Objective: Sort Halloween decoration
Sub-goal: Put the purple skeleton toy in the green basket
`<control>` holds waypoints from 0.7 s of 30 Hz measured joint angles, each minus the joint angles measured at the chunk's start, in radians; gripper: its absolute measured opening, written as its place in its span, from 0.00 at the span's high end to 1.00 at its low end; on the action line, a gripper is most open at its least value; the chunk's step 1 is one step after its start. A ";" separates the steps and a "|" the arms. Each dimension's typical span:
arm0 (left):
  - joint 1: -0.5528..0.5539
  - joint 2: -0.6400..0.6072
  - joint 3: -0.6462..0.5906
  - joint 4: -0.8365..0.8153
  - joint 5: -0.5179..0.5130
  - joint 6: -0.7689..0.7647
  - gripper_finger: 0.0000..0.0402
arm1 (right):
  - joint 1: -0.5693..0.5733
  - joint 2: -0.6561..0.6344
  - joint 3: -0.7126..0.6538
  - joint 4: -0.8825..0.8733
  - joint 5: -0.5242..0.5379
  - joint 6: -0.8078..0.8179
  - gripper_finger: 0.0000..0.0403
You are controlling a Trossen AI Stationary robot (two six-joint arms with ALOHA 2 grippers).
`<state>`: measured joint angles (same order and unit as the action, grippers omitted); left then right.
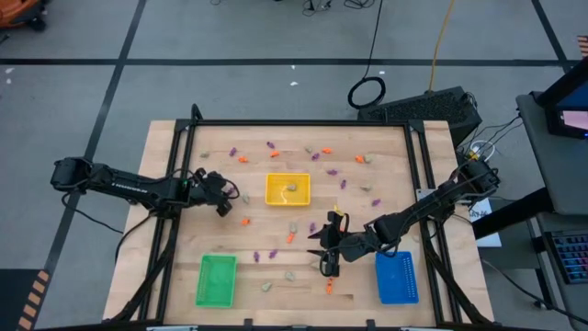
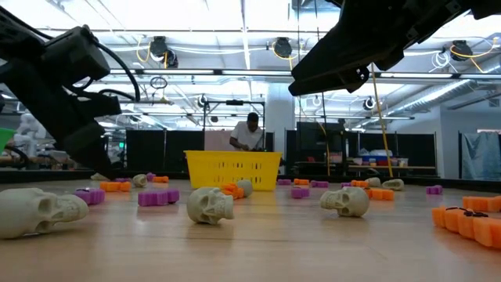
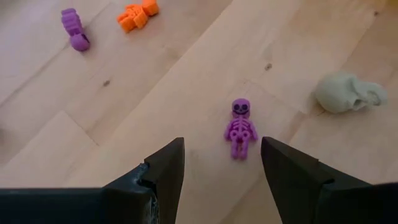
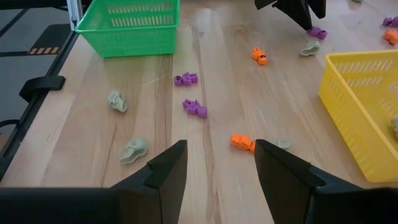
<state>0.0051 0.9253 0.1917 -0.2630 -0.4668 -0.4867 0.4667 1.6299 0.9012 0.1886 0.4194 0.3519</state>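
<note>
From above, the wooden table (image 1: 175, 276) carries a yellow tray (image 1: 288, 188) at centre, a green tray (image 1: 216, 279) lower left and a blue tray (image 1: 397, 277) lower right, with tiny orange, purple and pale trinkets scattered between them. The left gripper (image 1: 223, 195) hovers left of the yellow tray; the right gripper (image 1: 328, 250) sits lower centre, beside the blue tray.

At table height, pale skulls (image 2: 210, 204) lie in the foreground, purple and orange pieces around them, and a person (image 2: 250, 133) stands behind the yellow tray.

The left wrist view shows its fingers (image 3: 163, 175) half open and empty, a purple skeleton (image 3: 240, 129) lying just ahead between them, a pale skull (image 3: 343, 93) at right. To do this well, I would descend straight, straddle the skeleton's torso, and close only once both fingertips reach the wood.

The right wrist view shows part-open, empty fingers (image 4: 166, 171) above an orange trinket (image 4: 242, 142), purple ones farther on.
</note>
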 joint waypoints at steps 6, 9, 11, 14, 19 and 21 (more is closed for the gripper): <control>0.000 0.000 -0.037 0.120 0.019 0.046 0.49 | 0.000 0.000 0.000 0.000 0.000 0.000 0.57; 0.000 0.000 -0.066 0.149 0.025 0.049 0.49 | 0.000 0.000 0.000 0.000 0.000 0.000 0.57; 0.001 0.000 -0.080 0.151 0.024 0.048 0.49 | 0.000 0.000 0.000 0.000 0.000 -0.001 0.57; 0.001 0.000 -0.083 0.172 0.035 0.052 0.53 | 0.000 0.000 0.000 0.000 0.001 -0.001 0.57; 0.001 0.000 -0.083 0.183 0.050 0.058 0.63 | 0.000 0.000 0.000 0.000 0.001 -0.001 0.57; 0.001 0.000 -0.083 0.182 0.050 0.058 0.68 | 0.000 0.000 0.000 0.000 0.001 0.000 0.57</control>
<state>0.0063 0.9257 0.1085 -0.0808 -0.4171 -0.4286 0.4667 1.6299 0.9012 0.1890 0.4206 0.3514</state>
